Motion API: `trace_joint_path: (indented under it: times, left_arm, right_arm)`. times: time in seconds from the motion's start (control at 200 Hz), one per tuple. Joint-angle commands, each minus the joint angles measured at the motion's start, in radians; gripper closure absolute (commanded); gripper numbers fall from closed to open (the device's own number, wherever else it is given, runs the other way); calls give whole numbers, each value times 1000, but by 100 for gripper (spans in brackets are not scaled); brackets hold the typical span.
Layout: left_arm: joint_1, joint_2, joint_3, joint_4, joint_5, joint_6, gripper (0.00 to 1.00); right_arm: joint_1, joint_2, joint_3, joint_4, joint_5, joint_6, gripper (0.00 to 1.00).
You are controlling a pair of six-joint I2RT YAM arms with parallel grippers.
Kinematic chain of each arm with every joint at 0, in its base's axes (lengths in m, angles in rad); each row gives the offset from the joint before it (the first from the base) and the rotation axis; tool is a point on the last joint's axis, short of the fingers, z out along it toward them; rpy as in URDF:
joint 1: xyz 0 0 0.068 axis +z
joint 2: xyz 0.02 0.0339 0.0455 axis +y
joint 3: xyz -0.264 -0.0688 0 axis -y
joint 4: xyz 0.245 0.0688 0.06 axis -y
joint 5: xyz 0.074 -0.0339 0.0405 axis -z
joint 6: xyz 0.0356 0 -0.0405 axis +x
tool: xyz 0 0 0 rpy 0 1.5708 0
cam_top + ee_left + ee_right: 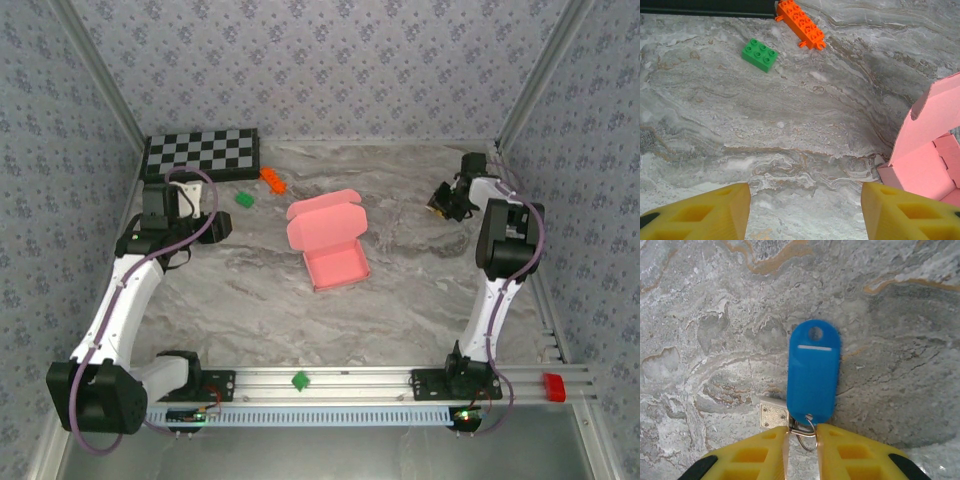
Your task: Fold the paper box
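With the half-open paper box [328, 242] at mid-table, left gripper [805, 212] spread and right gripper [802, 435] pinching a blue key tag [813, 372], keep the right gripper at the tag.

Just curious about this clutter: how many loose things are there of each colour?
Pink: 1, paper box
Orange: 1, orange brick
Green: 2, green brick, green block
Red: 1, red block
Blue: 1, key tag
Black-and-white: 1, checkerboard
Total: 7
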Motion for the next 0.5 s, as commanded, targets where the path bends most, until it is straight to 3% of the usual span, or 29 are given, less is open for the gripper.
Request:
trace_joint_path:
  times: [0.0,0.495]
  left_arm:
    - [8,-22,-1,-8,15,15,40]
    - [8,-27,-3,-7,13,16,40]
  right_arm:
    - [3,31,31,-24,-16,13,77]
    - [5,22,5,-5,22,47,75]
